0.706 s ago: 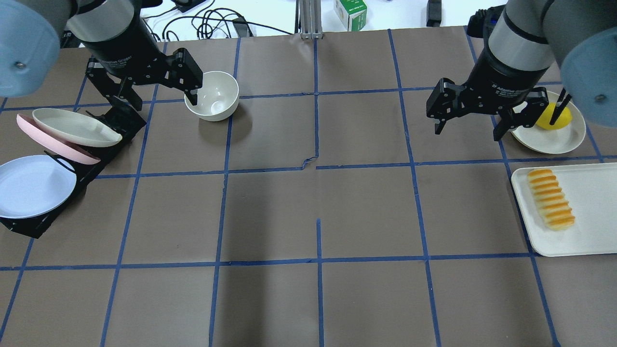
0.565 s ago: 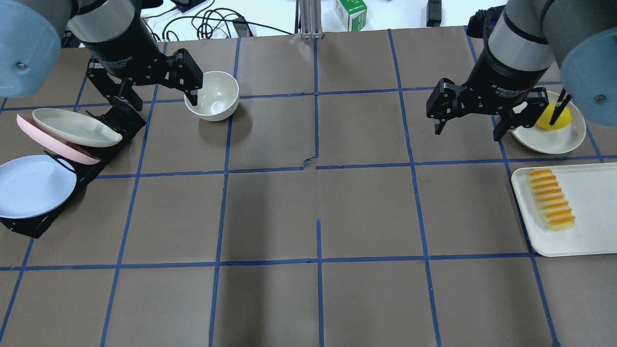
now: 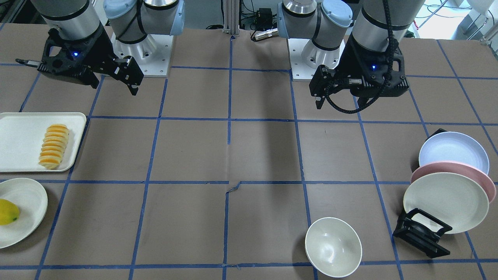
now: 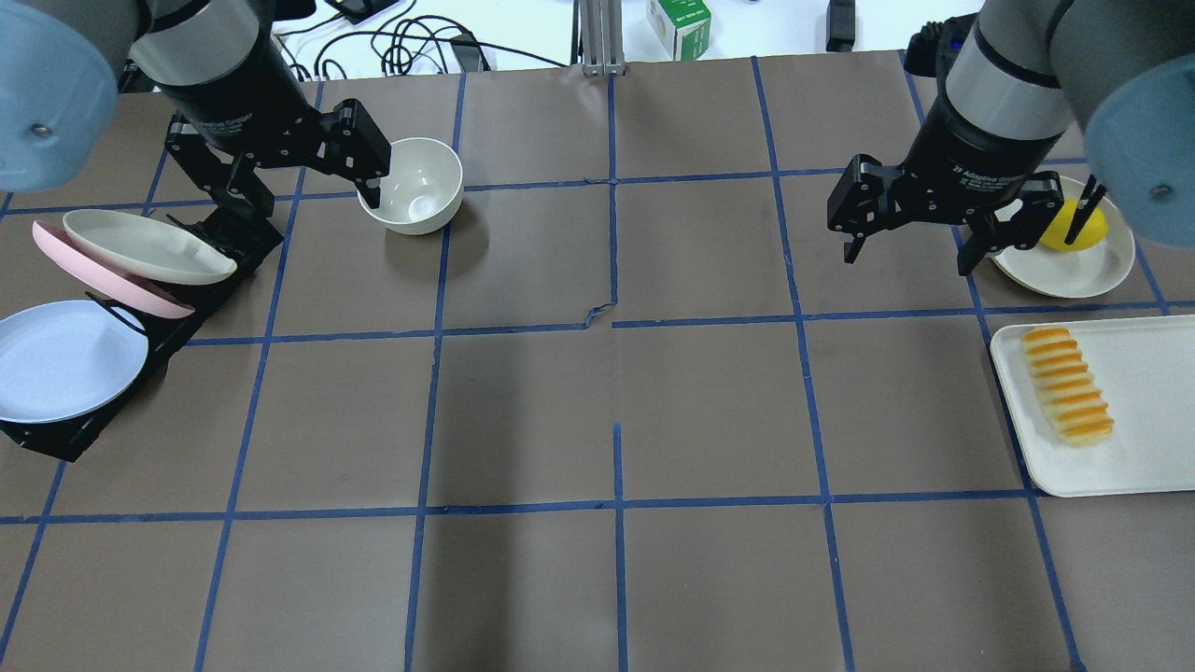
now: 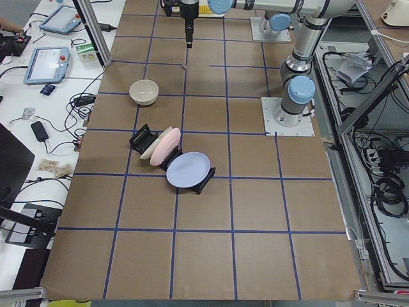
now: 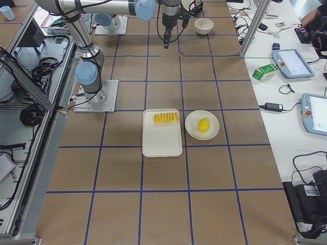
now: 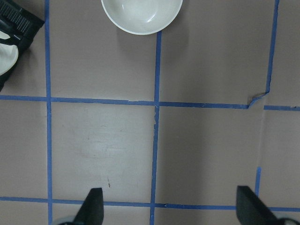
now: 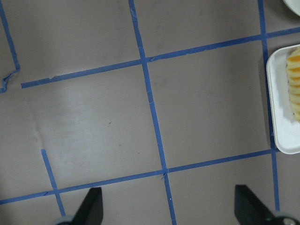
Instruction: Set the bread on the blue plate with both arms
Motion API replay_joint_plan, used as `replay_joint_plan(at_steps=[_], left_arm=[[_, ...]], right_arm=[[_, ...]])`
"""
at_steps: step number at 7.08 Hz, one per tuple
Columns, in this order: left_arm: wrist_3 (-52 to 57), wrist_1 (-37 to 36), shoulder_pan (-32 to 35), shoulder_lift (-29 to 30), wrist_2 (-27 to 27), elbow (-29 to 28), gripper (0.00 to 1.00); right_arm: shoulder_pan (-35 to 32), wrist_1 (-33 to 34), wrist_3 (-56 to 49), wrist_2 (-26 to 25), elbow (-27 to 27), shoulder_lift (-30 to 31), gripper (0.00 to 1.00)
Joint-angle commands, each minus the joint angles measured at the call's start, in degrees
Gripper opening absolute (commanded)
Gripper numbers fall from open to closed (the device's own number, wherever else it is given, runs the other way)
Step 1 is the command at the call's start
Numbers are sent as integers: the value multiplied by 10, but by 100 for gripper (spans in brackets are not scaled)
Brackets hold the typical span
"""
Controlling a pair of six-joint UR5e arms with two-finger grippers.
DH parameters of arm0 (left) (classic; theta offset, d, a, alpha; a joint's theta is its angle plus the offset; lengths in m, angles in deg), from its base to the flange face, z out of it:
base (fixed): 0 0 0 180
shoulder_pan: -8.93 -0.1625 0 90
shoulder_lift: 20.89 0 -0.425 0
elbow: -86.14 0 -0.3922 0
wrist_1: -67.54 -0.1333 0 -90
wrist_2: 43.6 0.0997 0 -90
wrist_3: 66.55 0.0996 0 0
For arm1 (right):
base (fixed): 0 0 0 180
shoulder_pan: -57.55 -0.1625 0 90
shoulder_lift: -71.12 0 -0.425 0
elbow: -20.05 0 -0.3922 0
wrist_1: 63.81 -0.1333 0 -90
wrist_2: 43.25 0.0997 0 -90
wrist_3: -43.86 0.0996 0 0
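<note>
Overhead: the bread (image 4: 1067,385), a ridged yellow-orange loaf with pale cream edges, lies on a white tray (image 4: 1148,448) at the right edge. The pale blue plate (image 4: 65,359) leans in a black rack (image 4: 56,439) at far left. Left gripper (image 4: 299,191) and right gripper (image 4: 907,254) hang spread wide, holding nothing. Right wrist view: the loaf's end shows at the right edge, on the tray's corner

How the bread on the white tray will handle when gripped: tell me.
The bread is a long row of ridged slices, so gripped at one end it may sag or tilt; a grip across the middle seems safer. The ridges probably aid purchase. It lies flat on the tray, so nudged it would likely slide, not roll.
</note>
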Motion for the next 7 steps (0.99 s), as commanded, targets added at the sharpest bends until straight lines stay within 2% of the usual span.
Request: replay_joint_plan(at_steps=[1, 2, 3, 6, 7], left_arm=[[37, 25, -44, -11, 18, 1, 100], [67, 50, -107, -24, 31, 2, 100], [71, 56, -172, -33, 72, 3, 100], [77, 51, -416, -9, 79, 19, 100], [122, -28, -463, 17, 77, 42, 100]], right_arm=[[1, 4, 0, -1, 0, -2, 100], [5, 3, -1, -1, -4, -2, 100], [7, 4, -8, 2, -23, -2, 100], [44, 56, -17, 0, -61, -3, 100], [81, 74, -71, 0, -72, -4, 100]])
